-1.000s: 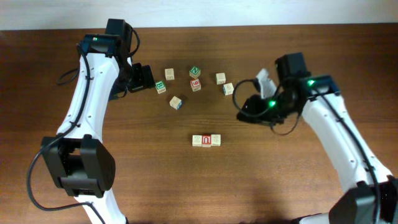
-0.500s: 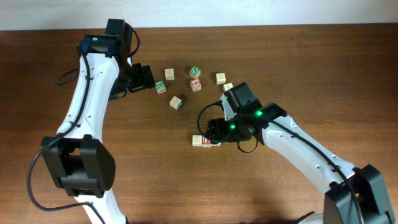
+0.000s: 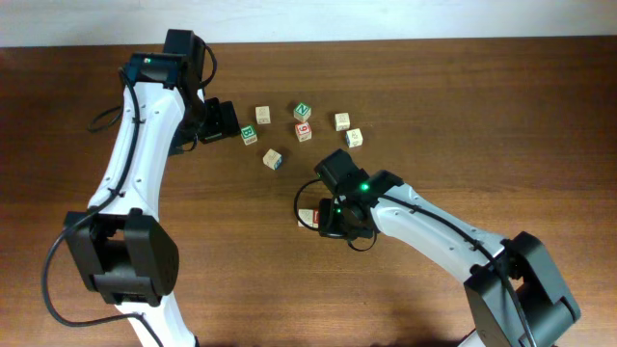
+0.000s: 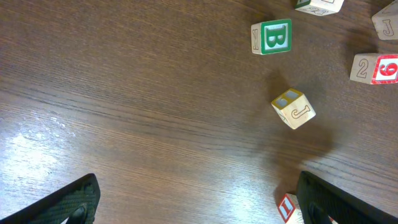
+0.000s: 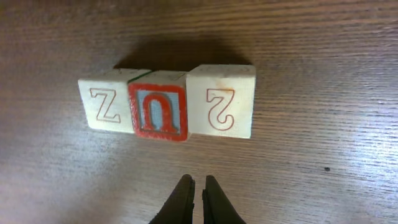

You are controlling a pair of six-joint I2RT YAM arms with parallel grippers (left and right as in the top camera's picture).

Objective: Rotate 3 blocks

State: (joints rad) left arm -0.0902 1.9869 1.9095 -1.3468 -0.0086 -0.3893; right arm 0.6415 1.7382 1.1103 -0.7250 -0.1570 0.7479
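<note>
Right gripper (image 5: 199, 182): pinched closed, holding nothing — just beside your U block (image 5: 158, 112).
Left gripper (image 4: 196, 186): spread wide, empty, toward the tabletop's (image 3: 241, 289) far edge.

block row (image 3: 307, 215) mostly under right arm (image 3: 424, 226), top block (image 4: 320, 5) cropped

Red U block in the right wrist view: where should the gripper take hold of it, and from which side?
Probably its two free faces, the one nearest the right gripper and the one opposite, coming from above. The red U block sits mid-row, with the Z block and the 2 block tight against its other sides, leaving no gap there. The shut jaws must open first.
</note>
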